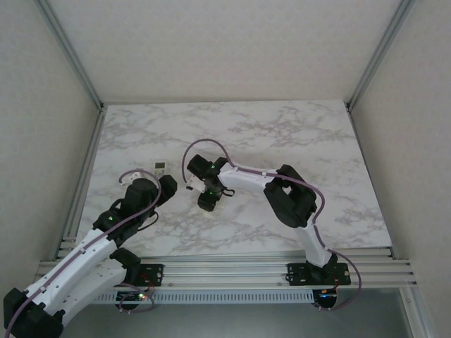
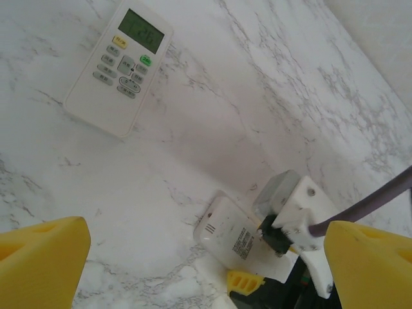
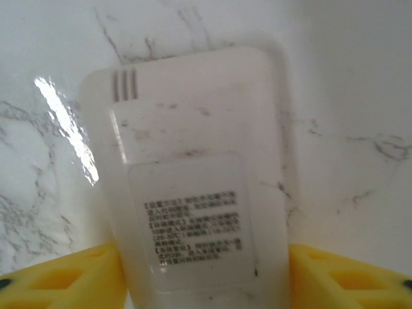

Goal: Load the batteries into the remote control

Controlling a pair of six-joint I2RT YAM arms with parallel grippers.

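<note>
Between the yellow fingers [image 3: 64, 280] of the right gripper [image 3: 206, 273], a white face-down remote [image 3: 193, 167] lies on the marble table [image 3: 347, 96], its labelled end flanked on both sides but not yet clenched. The left gripper [image 2: 207, 224] hangs spread wide above the tabletop, grasping nothing. Just beyond it a second remote [image 2: 119, 67] lies face up, its green display and buttons showing. Pale walls [image 1: 225, 42] ring the table.
</note>
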